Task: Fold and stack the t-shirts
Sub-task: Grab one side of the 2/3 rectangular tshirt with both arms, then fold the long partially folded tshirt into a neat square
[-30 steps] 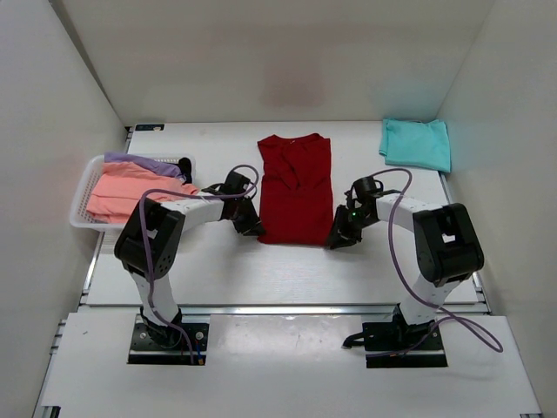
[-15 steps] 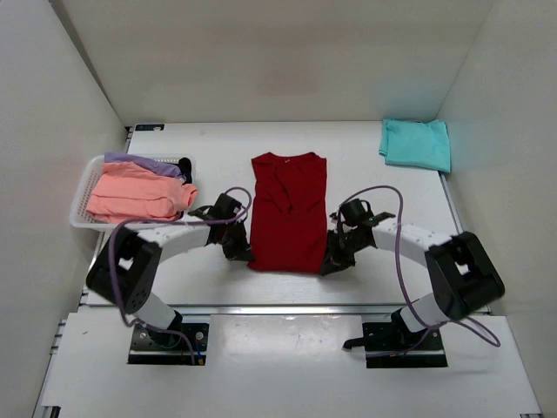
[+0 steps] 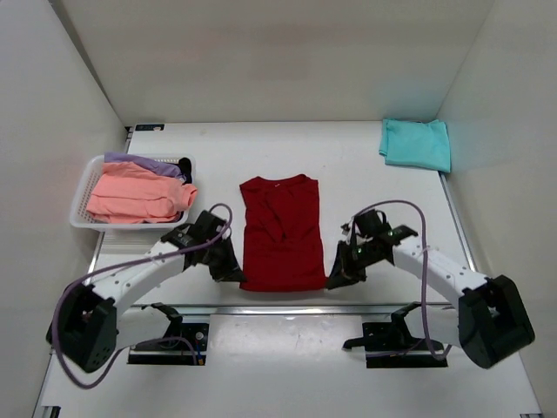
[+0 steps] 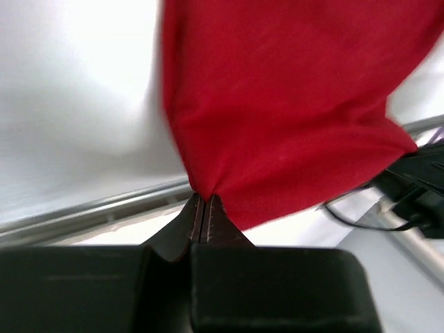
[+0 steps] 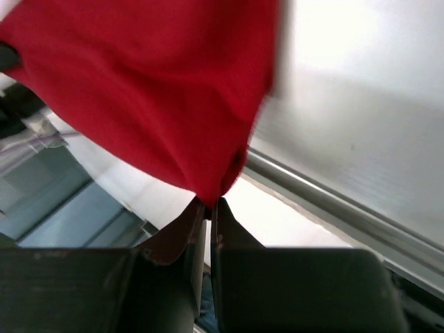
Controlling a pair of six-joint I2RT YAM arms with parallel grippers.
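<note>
We pinch the dark red t-shirt (image 3: 280, 235) with left gripper (image 4: 204, 202) and right gripper (image 5: 208, 205) (thin corner bites); uneven pulling could free one.

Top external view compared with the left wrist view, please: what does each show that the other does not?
Only the top external view shows the teal shirt at the far right, the white basket holding the salmon pink shirt and lavender shirt, and the right gripper at the dark red shirt's near right corner. Only the left wrist view shows the left gripper close up, jaws pressed shut on a pinch of cloth. Both show the dark red shirt and the left gripper at its corner.
</note>
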